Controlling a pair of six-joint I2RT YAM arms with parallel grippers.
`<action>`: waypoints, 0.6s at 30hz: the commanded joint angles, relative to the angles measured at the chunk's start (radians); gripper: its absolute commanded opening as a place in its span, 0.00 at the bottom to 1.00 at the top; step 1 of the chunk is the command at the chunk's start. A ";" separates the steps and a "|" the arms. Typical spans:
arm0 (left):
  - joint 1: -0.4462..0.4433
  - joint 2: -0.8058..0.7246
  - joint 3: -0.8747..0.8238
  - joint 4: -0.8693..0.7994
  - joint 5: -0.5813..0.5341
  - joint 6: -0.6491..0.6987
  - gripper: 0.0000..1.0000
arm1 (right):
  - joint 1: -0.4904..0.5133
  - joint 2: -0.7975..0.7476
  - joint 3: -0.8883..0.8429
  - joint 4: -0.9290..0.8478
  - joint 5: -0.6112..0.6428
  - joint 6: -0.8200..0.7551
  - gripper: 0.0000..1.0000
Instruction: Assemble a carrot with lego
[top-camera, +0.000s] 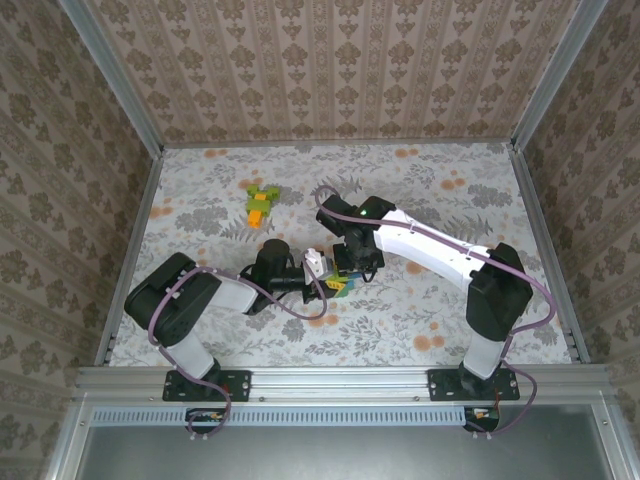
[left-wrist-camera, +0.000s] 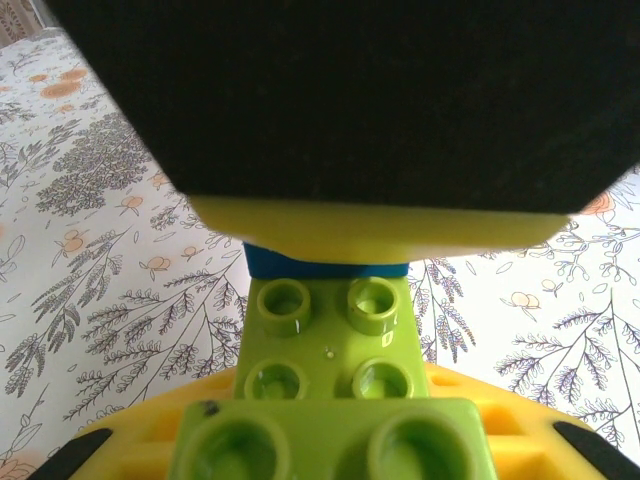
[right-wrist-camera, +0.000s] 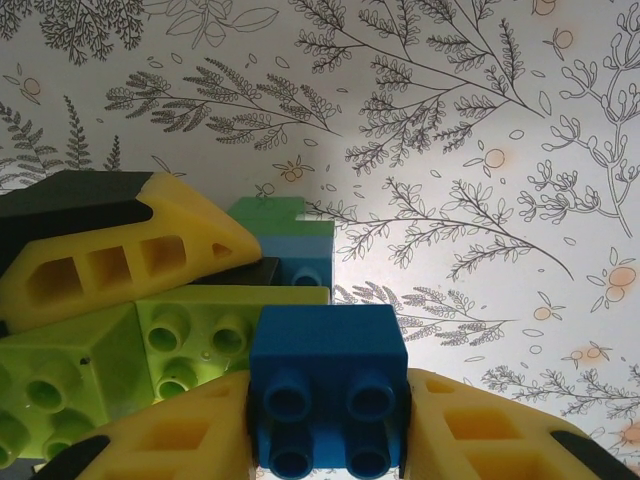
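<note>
The two arms are meeting near the middle of the counter, low over its flowered surface. The left fingers are clamping a light green brick by its sides, with its studs facing the wrist camera. The right fingers are gripping a blue brick in the same way. The two bricks are sitting hard against each other, the blue one at the far end of the green. This is looking like a joining step (whether any studs are actually seated, I cannot tell). A small orange and green cluster is lying well apart from them, further back and to the left.

The main danger is coming from how crowded the joint is. One right finger is lying right across the top of the green piece in the left wrist view, so any push to seat the bricks is risking finger-on-finger contact rather than brick-on-brick. If the studs are sitting slightly off line, pressing is likely to twist one brick in its grip or pop it out, since each is being held only by its smooth sides. Letting go too early is also risking a half-seated brick dropping to the counter.
</note>
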 joint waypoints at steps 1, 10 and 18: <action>-0.006 0.037 -0.026 -0.137 -0.031 0.048 0.28 | 0.003 0.067 -0.020 -0.068 0.037 0.034 0.36; -0.008 0.037 -0.027 -0.136 -0.026 0.048 0.28 | -0.002 0.015 -0.013 -0.039 0.013 0.029 0.52; -0.009 0.040 -0.024 -0.142 -0.028 0.046 0.28 | -0.016 -0.056 0.022 0.003 -0.047 0.000 0.65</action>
